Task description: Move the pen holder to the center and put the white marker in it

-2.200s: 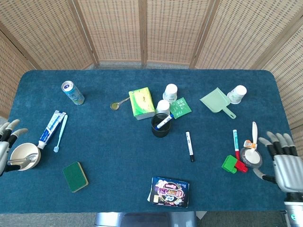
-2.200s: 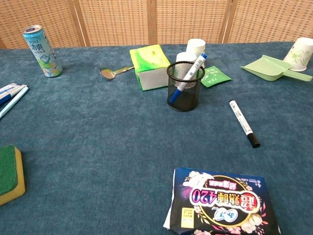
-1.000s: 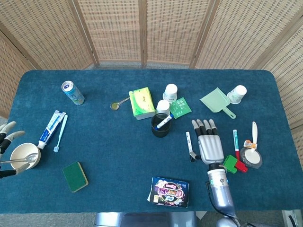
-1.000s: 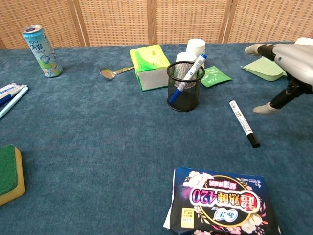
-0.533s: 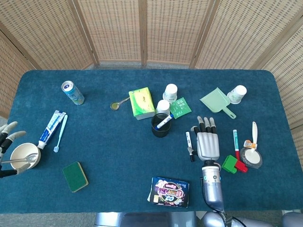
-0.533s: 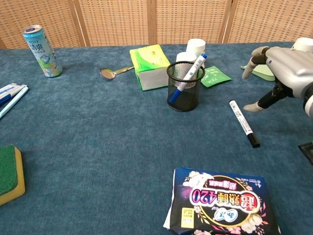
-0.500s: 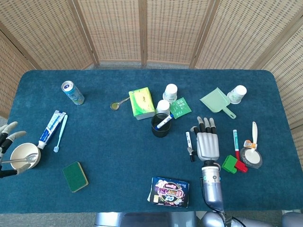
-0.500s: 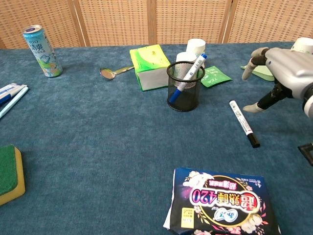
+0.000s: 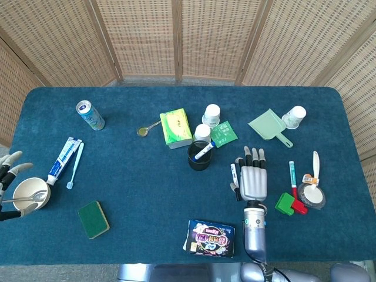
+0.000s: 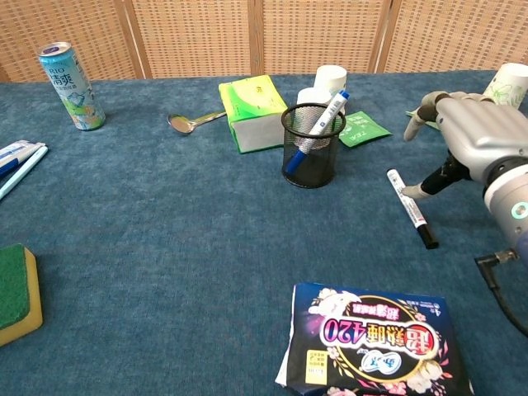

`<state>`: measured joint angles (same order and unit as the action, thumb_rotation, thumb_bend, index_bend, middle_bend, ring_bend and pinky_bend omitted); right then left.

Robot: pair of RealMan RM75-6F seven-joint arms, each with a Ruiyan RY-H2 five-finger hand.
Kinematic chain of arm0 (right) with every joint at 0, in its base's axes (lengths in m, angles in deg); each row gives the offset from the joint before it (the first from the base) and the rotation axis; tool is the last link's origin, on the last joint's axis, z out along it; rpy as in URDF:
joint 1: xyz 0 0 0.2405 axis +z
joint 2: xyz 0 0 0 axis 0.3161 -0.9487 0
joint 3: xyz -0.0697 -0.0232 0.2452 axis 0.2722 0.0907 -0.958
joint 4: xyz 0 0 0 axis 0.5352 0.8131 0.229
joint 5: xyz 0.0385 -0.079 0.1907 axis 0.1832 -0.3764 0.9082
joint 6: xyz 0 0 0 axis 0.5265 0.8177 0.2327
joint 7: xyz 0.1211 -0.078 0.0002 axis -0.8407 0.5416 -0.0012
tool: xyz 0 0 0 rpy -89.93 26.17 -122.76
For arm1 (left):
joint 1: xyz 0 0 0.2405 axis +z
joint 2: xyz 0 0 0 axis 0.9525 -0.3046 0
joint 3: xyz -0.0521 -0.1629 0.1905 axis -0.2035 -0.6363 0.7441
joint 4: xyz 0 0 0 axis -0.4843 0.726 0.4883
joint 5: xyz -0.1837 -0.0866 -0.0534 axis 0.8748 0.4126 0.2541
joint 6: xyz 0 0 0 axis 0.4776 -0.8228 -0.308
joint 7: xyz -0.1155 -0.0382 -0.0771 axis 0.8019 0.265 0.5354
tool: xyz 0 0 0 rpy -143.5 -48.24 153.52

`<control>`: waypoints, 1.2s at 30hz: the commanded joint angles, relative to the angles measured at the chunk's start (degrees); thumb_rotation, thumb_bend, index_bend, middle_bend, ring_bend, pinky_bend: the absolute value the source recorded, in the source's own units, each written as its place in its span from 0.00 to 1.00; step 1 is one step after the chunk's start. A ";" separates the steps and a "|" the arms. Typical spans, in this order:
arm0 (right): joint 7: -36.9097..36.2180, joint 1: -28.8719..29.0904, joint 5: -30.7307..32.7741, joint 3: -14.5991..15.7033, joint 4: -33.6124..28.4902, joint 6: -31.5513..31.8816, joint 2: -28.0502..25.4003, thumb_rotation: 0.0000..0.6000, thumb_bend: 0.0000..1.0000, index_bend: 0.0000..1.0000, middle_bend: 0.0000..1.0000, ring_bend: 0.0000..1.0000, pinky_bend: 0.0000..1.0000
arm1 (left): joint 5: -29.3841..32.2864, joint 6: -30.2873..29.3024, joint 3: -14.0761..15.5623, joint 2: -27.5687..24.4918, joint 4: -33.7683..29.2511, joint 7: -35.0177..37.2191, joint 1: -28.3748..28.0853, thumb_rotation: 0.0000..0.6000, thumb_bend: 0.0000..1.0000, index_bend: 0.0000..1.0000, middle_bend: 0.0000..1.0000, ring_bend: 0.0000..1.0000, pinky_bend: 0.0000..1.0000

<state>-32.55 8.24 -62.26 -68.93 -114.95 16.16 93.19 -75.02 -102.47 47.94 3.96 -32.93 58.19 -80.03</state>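
Observation:
The black mesh pen holder [image 9: 200, 156] [image 10: 309, 148] stands mid-table with a blue-and-white marker leaning in it. To its right lies the white marker [image 9: 233, 171] [image 10: 415, 216], black cap toward me. My right hand [image 9: 251, 178] [image 10: 469, 136] hovers palm-down just right of that marker, fingers spread and holding nothing; its thumb hangs right beside the marker, and I cannot tell if it touches. My left hand [image 9: 8, 168] sits at the far left edge with its fingers apart, empty, beside a bowl [image 9: 23, 190].
Behind the holder stand a green tissue box [image 9: 175, 127], two paper cups [image 9: 211, 114] and a green packet [image 9: 224, 134]. A dustpan [image 9: 267, 126], a red-and-white marker [image 9: 292, 176] and a tape roll [image 9: 312, 196] lie right. A pack of sanitary pads lies at the front.
My right hand has come in from the table's right edge and drifted left, now close over the white marker. The marker, the holder and my left hand have stayed put.

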 commanded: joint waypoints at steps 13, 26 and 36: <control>-0.06 0.11 -1.06 0.83 10.08 1.52 6.41 1.00 0.00 0.31 0.00 0.00 0.00 | -0.64 0.59 -0.50 0.09 0.26 0.11 0.29 1.00 0.07 0.20 0.00 0.00 0.08; 0.77 -0.68 -1.29 1.20 13.43 0.48 6.70 1.00 0.00 0.30 0.00 0.00 0.00 | -1.39 0.94 -0.76 0.18 0.45 0.45 0.41 1.00 0.07 0.20 0.00 0.00 0.08; 0.57 -2.85 -0.41 1.39 13.75 -0.02 4.24 1.00 0.00 0.27 0.00 0.00 0.00 | -2.07 1.19 -0.73 0.26 0.33 0.05 0.53 1.00 0.07 0.20 0.00 0.00 0.08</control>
<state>-31.94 5.64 -62.85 -67.52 -101.02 16.19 97.70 -77.08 -101.30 47.20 4.22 -32.59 58.25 -79.51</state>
